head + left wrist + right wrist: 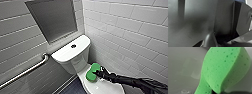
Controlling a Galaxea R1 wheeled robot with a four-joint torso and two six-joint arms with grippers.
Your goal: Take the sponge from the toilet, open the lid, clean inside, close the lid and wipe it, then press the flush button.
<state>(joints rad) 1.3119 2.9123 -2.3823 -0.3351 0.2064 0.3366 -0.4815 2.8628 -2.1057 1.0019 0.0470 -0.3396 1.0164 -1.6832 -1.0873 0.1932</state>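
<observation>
In the head view the right gripper reaches in from the right. Its fingers pinch the sponge at its narrow middle. The sponge stands on edge against the closed lid, at the end near the tank. The flush button sits in the middle of the tank top, well apart from the sponge. A grab bar runs along the tiled wall to the left.

The right wrist view adds what the head view is too far off to give: the sponge's pitted green face and pale side edge, close up, with the glossy white lid behind it.

The left wrist view gives dark grey surfaces at close range. Whether the left gripper is spread or closed cannot be told.
</observation>
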